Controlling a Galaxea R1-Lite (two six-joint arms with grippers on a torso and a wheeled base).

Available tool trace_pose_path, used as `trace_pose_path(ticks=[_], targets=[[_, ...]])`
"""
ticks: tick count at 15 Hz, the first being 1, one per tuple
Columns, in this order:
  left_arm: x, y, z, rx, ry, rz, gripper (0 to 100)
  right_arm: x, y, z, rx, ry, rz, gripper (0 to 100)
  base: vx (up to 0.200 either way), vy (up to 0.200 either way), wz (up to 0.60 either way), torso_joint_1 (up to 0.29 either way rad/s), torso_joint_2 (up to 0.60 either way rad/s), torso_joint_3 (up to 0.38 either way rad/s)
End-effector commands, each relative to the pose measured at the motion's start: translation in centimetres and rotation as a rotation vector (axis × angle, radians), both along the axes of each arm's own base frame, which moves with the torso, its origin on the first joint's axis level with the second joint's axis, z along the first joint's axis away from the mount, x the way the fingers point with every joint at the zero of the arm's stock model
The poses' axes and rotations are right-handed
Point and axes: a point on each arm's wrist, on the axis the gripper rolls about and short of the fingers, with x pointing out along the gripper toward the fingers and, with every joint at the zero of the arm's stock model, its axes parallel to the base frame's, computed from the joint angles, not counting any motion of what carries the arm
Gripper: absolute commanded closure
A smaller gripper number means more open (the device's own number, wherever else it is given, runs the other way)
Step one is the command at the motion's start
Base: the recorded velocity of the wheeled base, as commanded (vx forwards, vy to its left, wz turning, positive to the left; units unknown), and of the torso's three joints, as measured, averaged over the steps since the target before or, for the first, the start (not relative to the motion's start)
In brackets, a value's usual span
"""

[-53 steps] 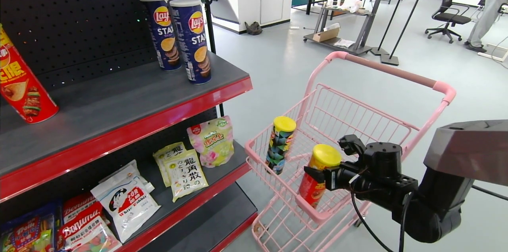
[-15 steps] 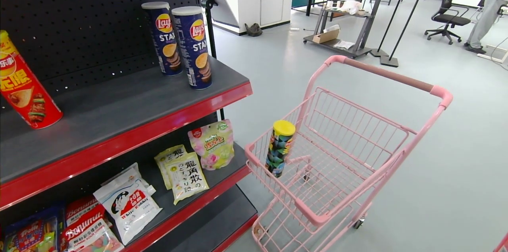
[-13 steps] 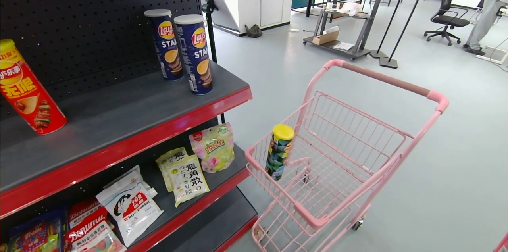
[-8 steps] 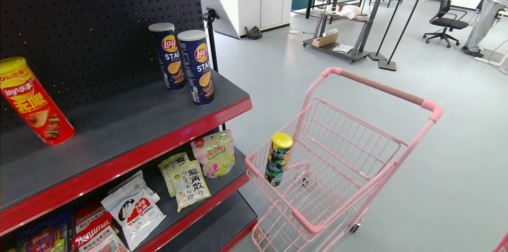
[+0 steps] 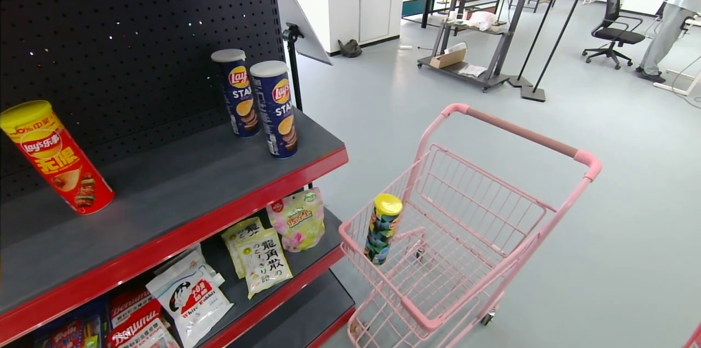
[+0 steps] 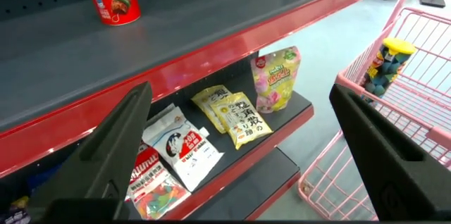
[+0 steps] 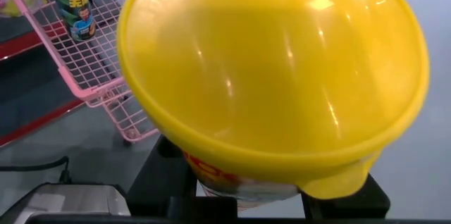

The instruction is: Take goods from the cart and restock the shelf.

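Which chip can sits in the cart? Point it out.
The yellow-lidded multicoloured can, inside the pink cart; the red can and both blue cans stand on the shelf.

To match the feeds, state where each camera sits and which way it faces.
Head: robot's head, looking forward and down at the shelf on its left, pink cart on its right.
Left wrist: left arm, facing snack bags between the open fingers of the left gripper.
Right wrist: right arm, facing the yellow-lidded chip can in the right gripper.
Shared: all three show the patterned chip can in the pink cart.
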Motion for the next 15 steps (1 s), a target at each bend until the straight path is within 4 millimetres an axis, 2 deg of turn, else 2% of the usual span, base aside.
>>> trace_pose_path(ticks=[1,5,15], targets=[[0.0,0.0,0.0,0.0,0.001,-0.001,0,0.0,0.0,0.0,0.0,0.001,-0.002,100,0.0,0.0,0.0,0.0,0.0,0.0],[0.0,0.0,0.0,0.0,0.001,-0.001,0,-0.5,-0.1,-0.9,-0.002,0.004,-0.005,100,0.0,0.0,0.6,0.011,-0.01,-0.002],[0.0,0.0,0.0,0.0,0.001,0.001,0,-1.4,-0.2,-0.9,-0.017,-0.029,0.015,100,0.0,0.0,0.6,0.004,0.01,0.003]])
